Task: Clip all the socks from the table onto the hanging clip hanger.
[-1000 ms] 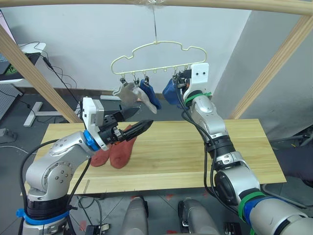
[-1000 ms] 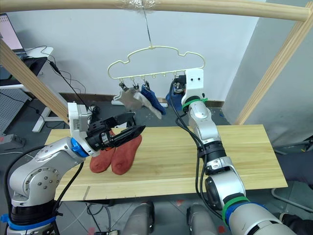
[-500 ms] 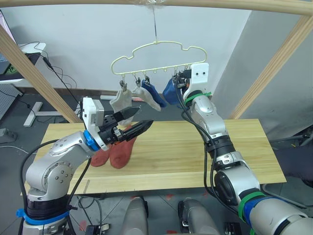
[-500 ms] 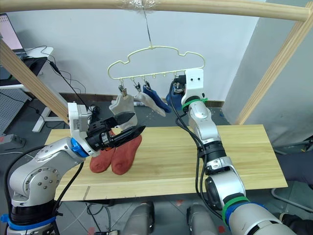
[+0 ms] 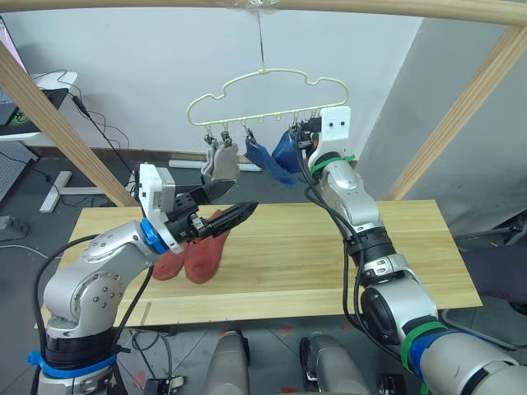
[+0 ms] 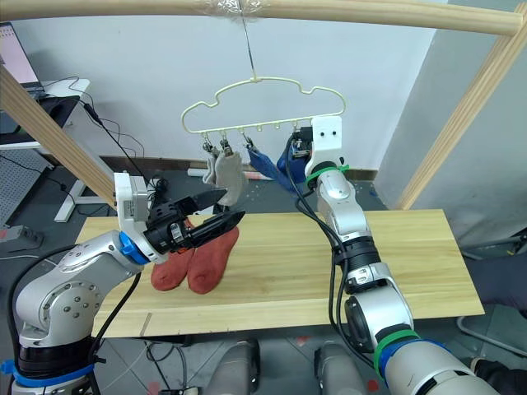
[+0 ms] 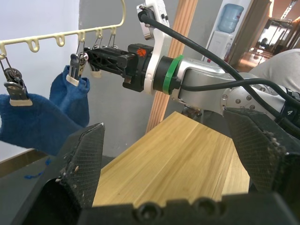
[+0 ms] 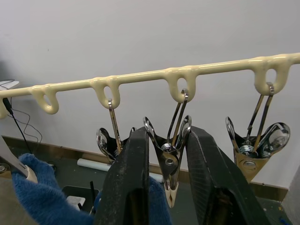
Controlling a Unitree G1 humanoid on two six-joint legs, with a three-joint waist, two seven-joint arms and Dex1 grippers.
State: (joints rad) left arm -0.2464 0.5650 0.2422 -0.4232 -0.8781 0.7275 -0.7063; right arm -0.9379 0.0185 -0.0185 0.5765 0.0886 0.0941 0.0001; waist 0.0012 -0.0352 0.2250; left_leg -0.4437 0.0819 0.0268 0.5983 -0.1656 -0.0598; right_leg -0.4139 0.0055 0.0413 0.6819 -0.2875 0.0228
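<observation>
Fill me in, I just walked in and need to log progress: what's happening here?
The robot is pegging socks onto the clip hanger. Its right gripper is up at the hanger, fingers on either side of a metal clip above a blue sock. Another blue sock and grey socks hang there too. The left gripper is open and empty above the table, where two rust-red socks lie waiting.

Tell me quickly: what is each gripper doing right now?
Left gripper: open, empty, above the table.
Right gripper: closed on a hanger clip.
</observation>
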